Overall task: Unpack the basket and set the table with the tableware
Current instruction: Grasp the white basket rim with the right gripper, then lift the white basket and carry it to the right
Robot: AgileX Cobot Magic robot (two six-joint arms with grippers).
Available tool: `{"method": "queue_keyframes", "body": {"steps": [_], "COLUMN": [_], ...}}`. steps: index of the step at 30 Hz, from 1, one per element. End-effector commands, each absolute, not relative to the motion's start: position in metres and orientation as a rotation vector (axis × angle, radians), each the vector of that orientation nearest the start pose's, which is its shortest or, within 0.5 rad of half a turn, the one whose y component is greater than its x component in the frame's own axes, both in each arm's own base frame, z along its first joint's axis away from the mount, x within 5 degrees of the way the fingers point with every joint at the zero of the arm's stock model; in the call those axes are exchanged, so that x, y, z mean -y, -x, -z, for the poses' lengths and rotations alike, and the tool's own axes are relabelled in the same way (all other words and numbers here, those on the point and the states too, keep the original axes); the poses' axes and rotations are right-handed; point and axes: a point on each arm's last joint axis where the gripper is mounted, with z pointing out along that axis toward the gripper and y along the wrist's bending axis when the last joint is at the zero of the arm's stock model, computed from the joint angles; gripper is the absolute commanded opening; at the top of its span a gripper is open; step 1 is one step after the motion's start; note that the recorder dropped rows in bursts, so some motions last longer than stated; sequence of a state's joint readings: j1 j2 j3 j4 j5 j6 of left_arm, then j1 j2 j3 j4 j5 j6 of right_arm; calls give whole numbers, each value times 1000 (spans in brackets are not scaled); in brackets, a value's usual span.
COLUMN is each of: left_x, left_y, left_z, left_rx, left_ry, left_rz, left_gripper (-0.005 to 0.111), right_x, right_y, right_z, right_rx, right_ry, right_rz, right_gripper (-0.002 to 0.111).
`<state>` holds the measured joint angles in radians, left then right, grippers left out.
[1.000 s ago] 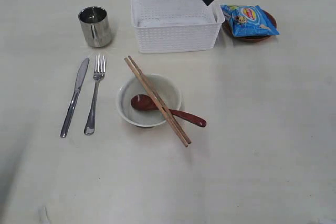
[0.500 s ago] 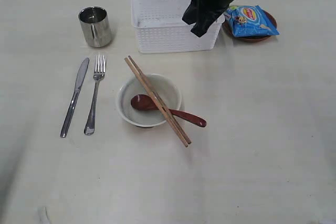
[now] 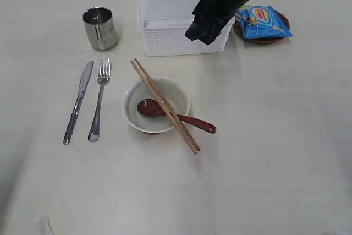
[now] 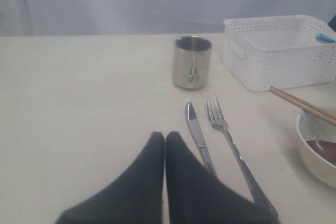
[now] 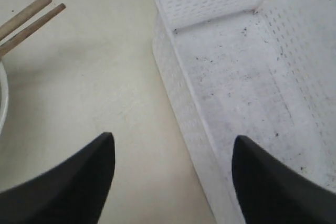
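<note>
The white basket (image 3: 165,23) stands at the back of the table (image 3: 275,136), and what shows of its inside is empty. My right gripper (image 3: 199,32) hangs open over its near wall (image 5: 184,108): one finger is above the tabletop, the other above the basket floor, with nothing between them (image 5: 173,140). The tableware lies in front: steel cup (image 3: 99,27), knife (image 3: 78,102), fork (image 3: 99,100), and an off-white bowl (image 3: 129,100) holding a dark red spoon (image 3: 181,116), with two chopsticks (image 3: 165,105) across it. My left gripper (image 4: 165,136) is shut and empty, well above the tabletop.
A blue snack packet (image 3: 261,21) rests on a small brown plate (image 3: 264,40) right of the basket. The right arm covers the basket's right end. In the left wrist view the cup (image 4: 192,61) and fork (image 4: 226,129) lie ahead of the fingers.
My right arm has come down from the back right and moved left over the basket's near right part. The tableware and basket have not moved.
</note>
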<state>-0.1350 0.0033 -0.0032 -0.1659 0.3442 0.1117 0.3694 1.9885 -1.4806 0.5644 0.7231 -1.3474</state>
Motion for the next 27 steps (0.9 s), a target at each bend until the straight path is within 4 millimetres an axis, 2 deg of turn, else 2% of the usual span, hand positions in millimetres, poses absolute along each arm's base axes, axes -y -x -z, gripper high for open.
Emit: {"method": "queue_keyframes", "body": {"steps": [1,5,6,10,12,13,15,16,17,19,24,26,27], "left_x": [12,12,12,12,12,12,12,12,12,12,12,12,12], "left_y": [-52,-52,-52,-52,-52,-52,-52,-52,-52,-52,-52,-52,-52], "left_z": [-183,-183,-183,-183,-183,-183,-183,-183,-183,-183,-183,-183,-183], "left_rx": [-1821,-1821,-1821,-1821,-1821,-1821,-1821,-1821,-1821,-1821,-1821,-1821,-1821], "left_ry": [-128,-128,-128,-128,-128,-128,-128,-128,-128,-128,-128,-128,-128], "left_rz": [181,181,181,181,181,181,181,181,181,181,181,181,181], "left_gripper": [0,0,0,0,0,0,0,0,0,0,0,0,0], "right_x": [-185,-185,-185,-185,-185,-185,-184,-184,-184,-184,-189,-175,-160], "right_y": [-397,-404,-409,-416,-418,-419,-421,-423,-424,-427,-435,-440,-445], "right_z": [-205,-183,-172,-154,-147,-145,-145,-146,-149,-166,-243,-272,-283], "right_rx": [-1948,-1951,-1951,-1962,-1943,-1938,-1908,-1883,-1873,-1796,-1657,-1688,-1724], "right_ry": [1569,1591,1590,1576,1602,1610,1623,1619,1611,1623,1516,1336,1199], "right_rz": [-248,-220,-192,-148,-127,-119,-85,-49,-36,19,61,78,92], "right_gripper": [64,64,64,62,53,44,21,-1,0,0,0,0,0]}}
